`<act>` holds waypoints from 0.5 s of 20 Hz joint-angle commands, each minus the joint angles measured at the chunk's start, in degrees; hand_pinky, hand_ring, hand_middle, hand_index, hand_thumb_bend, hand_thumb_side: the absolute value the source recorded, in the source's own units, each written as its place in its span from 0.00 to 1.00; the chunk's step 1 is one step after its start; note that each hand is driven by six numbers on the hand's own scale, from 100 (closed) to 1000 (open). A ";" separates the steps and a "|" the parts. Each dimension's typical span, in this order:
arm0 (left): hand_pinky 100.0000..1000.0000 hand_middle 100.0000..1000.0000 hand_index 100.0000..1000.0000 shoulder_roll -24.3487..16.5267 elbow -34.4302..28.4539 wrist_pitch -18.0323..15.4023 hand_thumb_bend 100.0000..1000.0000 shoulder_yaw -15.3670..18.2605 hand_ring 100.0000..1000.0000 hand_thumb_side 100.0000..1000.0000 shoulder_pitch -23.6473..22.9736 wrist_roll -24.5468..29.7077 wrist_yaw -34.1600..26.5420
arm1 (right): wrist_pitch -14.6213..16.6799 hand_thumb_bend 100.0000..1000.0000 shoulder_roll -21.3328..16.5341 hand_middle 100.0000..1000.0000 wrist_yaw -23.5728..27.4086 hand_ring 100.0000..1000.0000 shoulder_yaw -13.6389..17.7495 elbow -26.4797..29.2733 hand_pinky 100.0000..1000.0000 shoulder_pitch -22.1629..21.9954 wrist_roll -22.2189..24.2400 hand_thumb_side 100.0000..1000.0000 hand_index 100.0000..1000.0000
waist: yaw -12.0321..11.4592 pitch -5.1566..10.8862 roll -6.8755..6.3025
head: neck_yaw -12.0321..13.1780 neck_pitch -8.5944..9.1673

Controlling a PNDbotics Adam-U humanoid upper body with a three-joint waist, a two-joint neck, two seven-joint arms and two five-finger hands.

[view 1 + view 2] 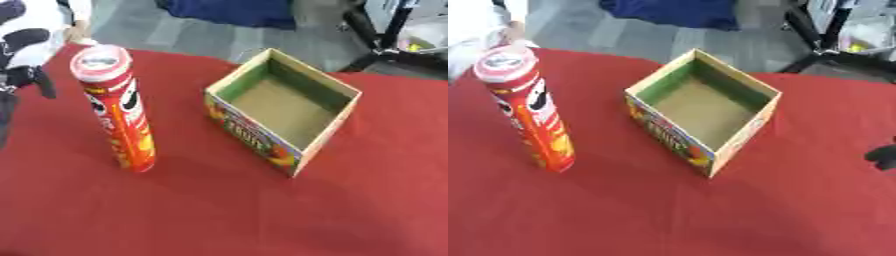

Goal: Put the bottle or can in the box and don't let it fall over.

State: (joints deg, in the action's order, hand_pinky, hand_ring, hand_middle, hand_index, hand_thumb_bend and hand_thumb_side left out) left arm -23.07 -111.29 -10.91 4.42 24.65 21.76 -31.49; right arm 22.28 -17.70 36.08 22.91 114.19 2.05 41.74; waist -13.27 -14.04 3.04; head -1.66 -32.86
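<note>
A tall red chip can [122, 115] with a white-and-red lid stands upright on the red tablecloth [201, 215], left of centre. To its right sits an open cardboard box [284, 107] with fruit print on its front wall; it holds nothing. A gap of cloth separates can and box. A dark part that looks like my left hand [37, 80] shows at the left edge, apart from the can. In the right eye view a dark bit that may be my right hand [882, 157] pokes in at the right edge, well clear of the box. The fingers of the left one show; those of the right are hard to make out.
A person's bare hand [511, 31] and white sleeve [474, 22] show just behind the can's top at the table's far left edge; I cannot tell whether they touch it. Beyond the table lie grey floor, a blue cloth [232, 12] and black stand legs [385, 50].
</note>
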 commanded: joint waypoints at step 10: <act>0.37 0.83 0.83 -0.53 -1.28 -0.44 0.00 -0.06 0.81 0.55 0.13 2.23 -0.06 | 0.73 0.00 -0.80 0.69 0.32 0.55 0.37 0.40 0.65 0.02 0.14 0.47 0.95 | -0.20 0.88 0.09 | -0.06 0.36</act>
State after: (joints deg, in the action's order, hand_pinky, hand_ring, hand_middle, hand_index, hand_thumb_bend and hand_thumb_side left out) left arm -23.06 -111.59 -11.26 4.13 24.49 23.74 -31.46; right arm 22.67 -17.70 36.10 22.91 114.19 1.96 41.78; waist -13.42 -14.04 3.32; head -1.66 -32.86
